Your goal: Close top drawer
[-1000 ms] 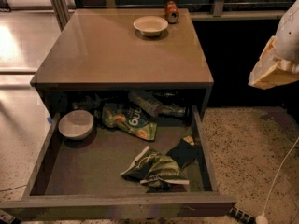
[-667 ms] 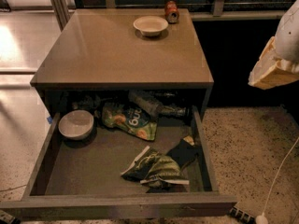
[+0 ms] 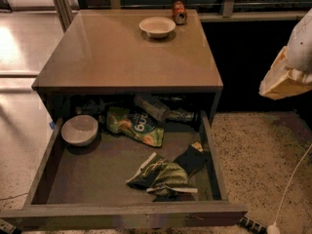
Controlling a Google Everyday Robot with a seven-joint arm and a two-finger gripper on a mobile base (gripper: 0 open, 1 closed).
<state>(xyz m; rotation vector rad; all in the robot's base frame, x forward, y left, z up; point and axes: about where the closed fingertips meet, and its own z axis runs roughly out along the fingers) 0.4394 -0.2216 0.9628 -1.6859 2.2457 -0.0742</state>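
Observation:
The top drawer point(image 3: 122, 215) of the grey-brown cabinet point(image 3: 122, 57) stands pulled far out toward the camera, its flat front along the bottom edge of the view. Inside lie a white bowl point(image 3: 79, 129), a green snack bag point(image 3: 134, 126), a crumpled dark bag point(image 3: 163, 177) and a plastic bottle point(image 3: 156, 107). My gripper point(image 3: 287, 69) shows as a white and tan shape at the right edge, level with the cabinet top, well clear of the drawer and touching nothing.
On the cabinet top stand a white bowl point(image 3: 157, 26) and a can point(image 3: 179, 12) at the back. A white cable point(image 3: 292, 179) and a power strip point(image 3: 251, 223) lie on the speckled floor to the right of the drawer.

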